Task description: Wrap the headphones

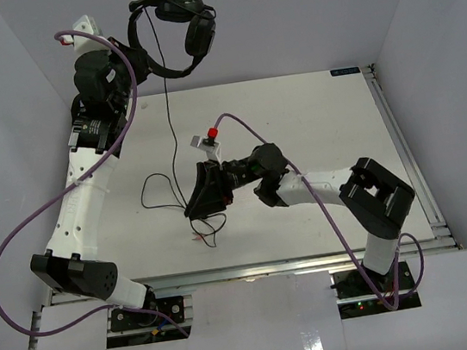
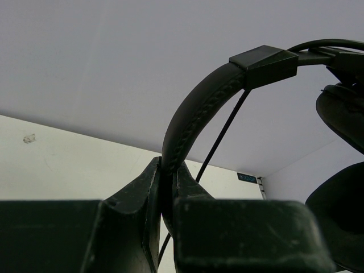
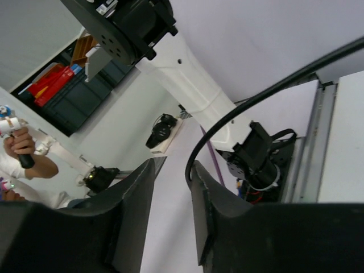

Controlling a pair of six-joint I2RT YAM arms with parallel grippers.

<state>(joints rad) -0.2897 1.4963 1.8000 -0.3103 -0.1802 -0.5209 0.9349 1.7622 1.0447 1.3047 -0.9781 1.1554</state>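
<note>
The black headphones (image 1: 186, 25) are held high at the back left, ear cups hanging to the right. My left gripper (image 1: 133, 67) is shut on the padded headband (image 2: 193, 114); in the left wrist view my left gripper (image 2: 168, 176) has both fingers pressed on the band, with an ear cup (image 2: 341, 114) at right. The thin black cable (image 1: 166, 97) hangs down to the table, loops, and ends in small coloured plugs (image 1: 200, 232). My right gripper (image 1: 197, 196) is raised over the table's middle by the cable's lower part. In the right wrist view my right gripper (image 3: 170, 168) is open, and the cable (image 3: 273, 91) curves against one finger's inner edge.
The white table (image 1: 321, 119) has a metal rail (image 1: 403, 142) along its right edge. White enclosure walls stand close on the left, back and right. Thick purple robot cables (image 1: 16, 240) loop beside both arms.
</note>
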